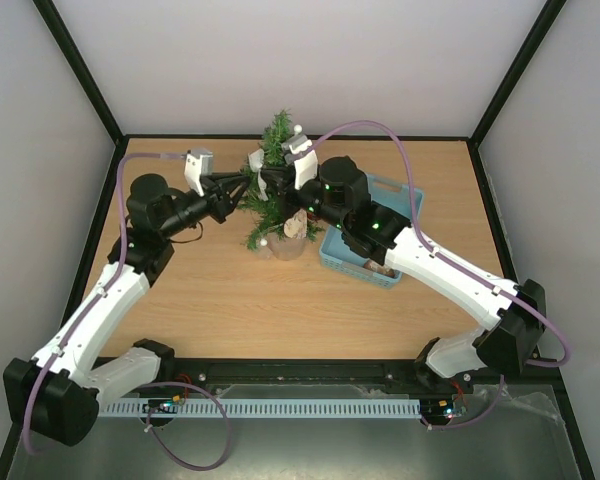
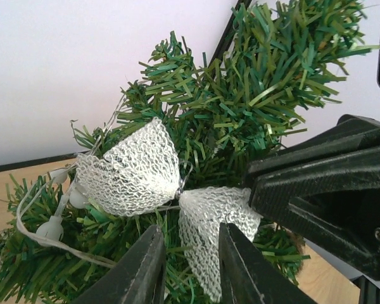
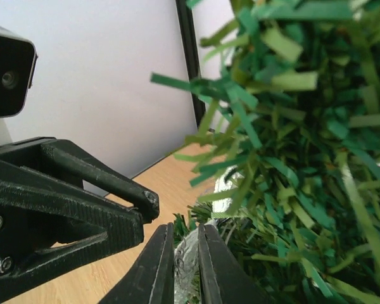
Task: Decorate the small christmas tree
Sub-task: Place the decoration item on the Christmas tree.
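Wide wooden table (image 1: 230, 300), and the small christmas tree (image 1: 276, 135) stands at its far middle, just left of a light blue basket (image 1: 342, 265). Both arms reach in from either side and meet at its branches. Up close, a white mesh bow (image 2: 136, 174) sits against the green needles, one loop spread wide, the other hanging down. The left gripper (image 2: 190, 229) straddles that hanging loop with only a narrow gap, and a sliver of green shows beside the mesh, so I'd call it not yet pinching. The right gripper (image 3: 185, 228) has its fingers almost together on a strip of mesh (image 3: 187, 261), low among the needles. A thin string of white beads (image 2: 50, 225) loops just left of the bow.

This looks like seating the bow. Done well, one side anchors while the other tucks gently. Pull slowly, because mesh snags on bristles, the tree could tip, and those beads could drag.
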You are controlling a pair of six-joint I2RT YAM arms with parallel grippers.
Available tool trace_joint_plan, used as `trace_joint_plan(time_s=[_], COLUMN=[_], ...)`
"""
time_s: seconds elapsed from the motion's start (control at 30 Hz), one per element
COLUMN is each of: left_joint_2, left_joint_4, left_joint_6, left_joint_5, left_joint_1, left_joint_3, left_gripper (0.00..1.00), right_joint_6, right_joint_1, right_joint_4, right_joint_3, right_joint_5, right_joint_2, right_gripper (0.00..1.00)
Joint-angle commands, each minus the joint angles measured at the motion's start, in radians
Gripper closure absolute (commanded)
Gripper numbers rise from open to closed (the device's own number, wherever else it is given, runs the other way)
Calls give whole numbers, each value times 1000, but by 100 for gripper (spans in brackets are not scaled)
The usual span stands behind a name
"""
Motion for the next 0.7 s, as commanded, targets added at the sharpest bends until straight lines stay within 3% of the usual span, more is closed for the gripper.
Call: trace_joint_plan(time_s=[0.0, 0.13, 0.37, 0.67], left_joint_2=[34, 61, 84, 114], left_joint_4=[71, 76, 99, 102], left_joint_6=[-15, -5, 8, 23], left_joint_5=[29, 30, 23, 19], left_joint_1=[-18, -37, -69, -92], left_joint_3=[46, 57, 66, 75], left_gripper=[76, 76, 78, 79], right_joint_6=[-13, -5, 29, 35], right_joint_1=[-4, -4, -4, -4], right_joint_4=[-25, -21, 8, 19], right_joint_3=[-10, -26, -56, -94], right_joint_5=[41, 40, 28, 42], right_joint_2=[-32, -43, -66, -110], right_gripper=[90, 95, 94, 75])
